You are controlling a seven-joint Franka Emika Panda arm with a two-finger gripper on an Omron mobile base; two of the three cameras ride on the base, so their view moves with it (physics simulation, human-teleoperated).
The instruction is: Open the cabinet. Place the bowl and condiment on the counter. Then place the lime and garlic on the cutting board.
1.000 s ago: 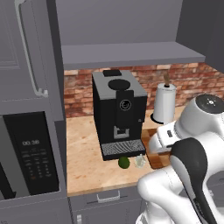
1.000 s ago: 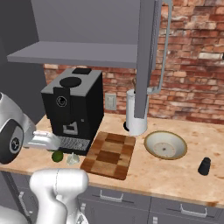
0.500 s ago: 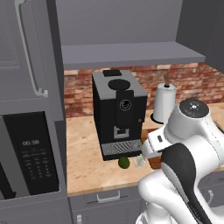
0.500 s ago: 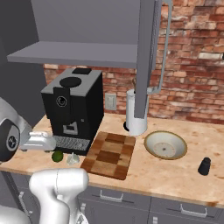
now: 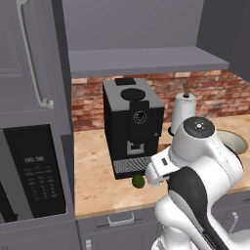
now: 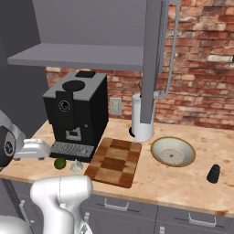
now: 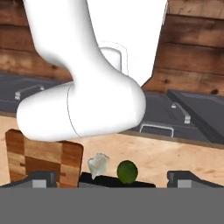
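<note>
Arm swung lower; lime [image 6: 60,162] beside garlic [image 6: 76,166] (touching?).

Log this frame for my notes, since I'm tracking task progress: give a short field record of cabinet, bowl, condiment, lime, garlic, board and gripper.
cabinet: door open
bowl: on the counter, right of the board
condiment: upright on the counter, right of the bowl
lime: on the counter, left of the board
garlic: beside the lime, just off the board's left edge
board: nothing on it
gripper: open, aimed at lime and garlic, holding nothing
</note>
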